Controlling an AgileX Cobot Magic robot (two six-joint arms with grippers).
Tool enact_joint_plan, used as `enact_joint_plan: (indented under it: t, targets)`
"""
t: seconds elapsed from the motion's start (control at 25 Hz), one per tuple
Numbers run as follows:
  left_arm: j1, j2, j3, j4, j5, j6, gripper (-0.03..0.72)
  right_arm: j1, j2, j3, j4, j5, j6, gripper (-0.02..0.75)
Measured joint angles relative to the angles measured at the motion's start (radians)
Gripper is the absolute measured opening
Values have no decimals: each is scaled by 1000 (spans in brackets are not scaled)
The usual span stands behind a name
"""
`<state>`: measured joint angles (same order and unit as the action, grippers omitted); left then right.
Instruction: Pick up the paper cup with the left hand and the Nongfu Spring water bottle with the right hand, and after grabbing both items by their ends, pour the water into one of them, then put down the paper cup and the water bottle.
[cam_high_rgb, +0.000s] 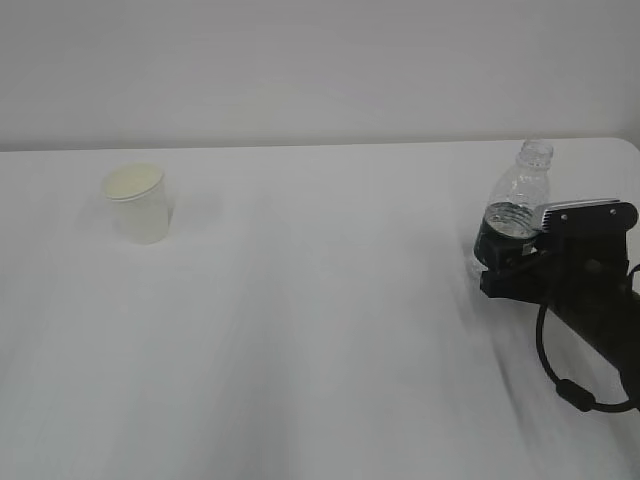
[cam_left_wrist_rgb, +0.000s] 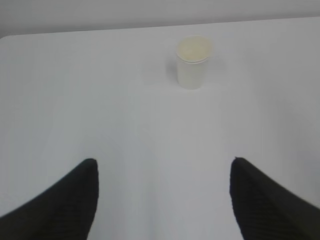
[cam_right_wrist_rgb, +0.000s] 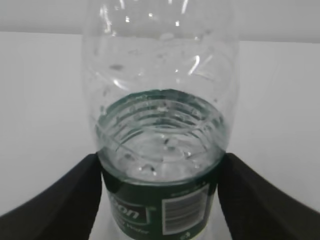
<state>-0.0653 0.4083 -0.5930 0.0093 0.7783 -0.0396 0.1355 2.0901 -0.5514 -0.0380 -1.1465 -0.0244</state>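
Paper cup (cam_high_rgb: 138, 203) upright on white table (cam_high_rgb: 320, 330), upper left of exterior frame, nothing near it. In left wrist view we see the cup upper centre, well ahead of left pincer (cam_left_wrist_rgb: 164, 172); its fingers (cam_left_wrist_rgb: 60, 205) spread wide, nothing between. At right of exterior frame, Nongfu Spring water bottle (cam_high_rgb: 515, 205) upright, capless, water (cam_right_wrist_rgb: 160, 145) reaching the green label. Right pincer (cam_right_wrist_rgb: 160, 165) flanks bottle at label; fingers (cam_right_wrist_rgb: 260, 200) seem to touch its sides, though we cannot confirm firm grip.
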Motion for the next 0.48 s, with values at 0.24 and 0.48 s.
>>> enact_joint_plan:
  t: [0.24, 0.48]
  targets:
    - [0, 0, 0, 0, -2, 0, 587, 0, 28, -23, 0, 0, 0, 536]
    - [0, 0, 0, 0, -2, 0, 587, 0, 35, -52, 0, 0, 0, 536]
